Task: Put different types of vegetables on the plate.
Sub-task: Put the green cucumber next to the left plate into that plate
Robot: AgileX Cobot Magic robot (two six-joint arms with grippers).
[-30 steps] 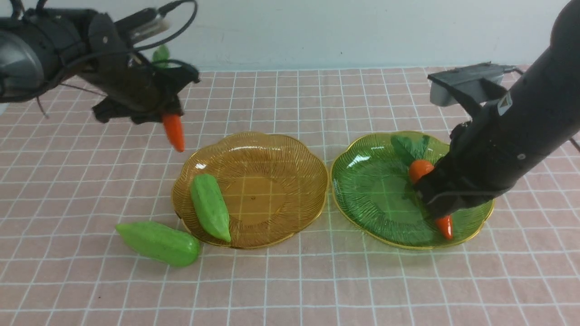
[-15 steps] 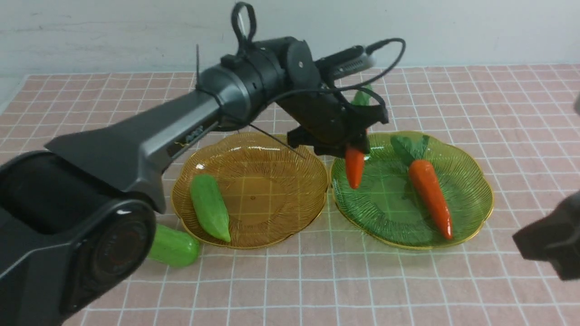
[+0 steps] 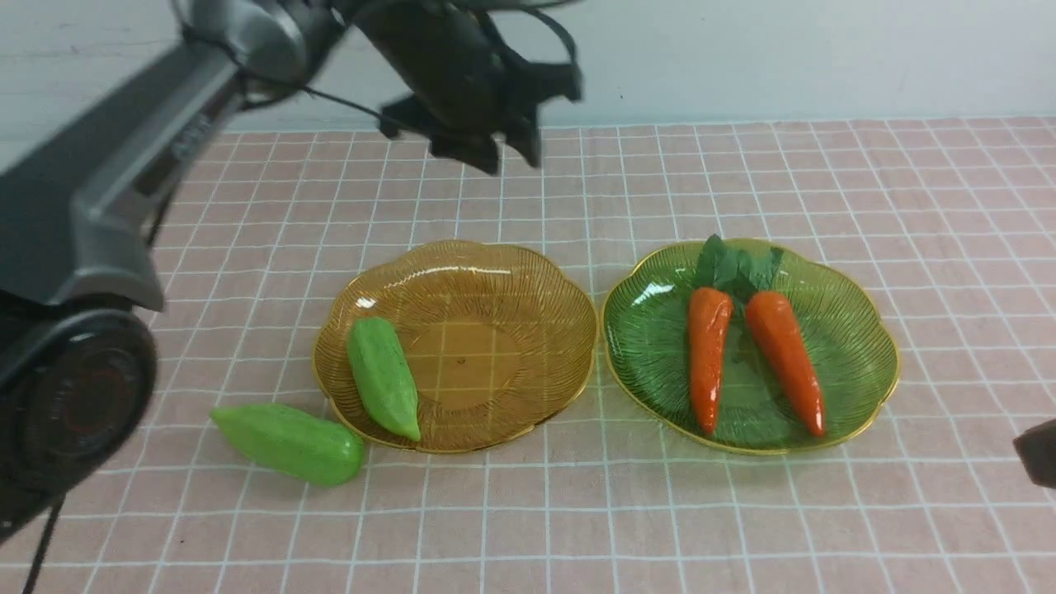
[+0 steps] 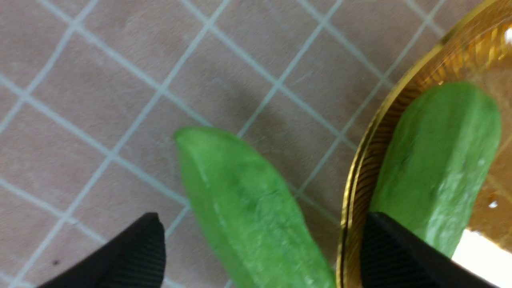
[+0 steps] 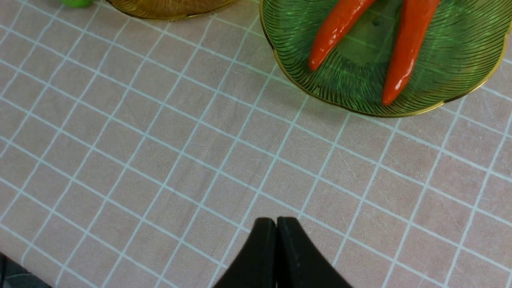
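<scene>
Probably, the light-green gourd [image 3: 288, 443] on the tablecloth [image 3: 660, 528], left of the amber plate [image 3: 462, 346], will prove stiff, light and slippery; it is best gripped across its middle. The left gripper [image 4: 262, 246] is spread wide, with nothing held.

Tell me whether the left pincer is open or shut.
Open: the left wrist view shows the two fingertips of the left pincer standing wide apart.
</scene>
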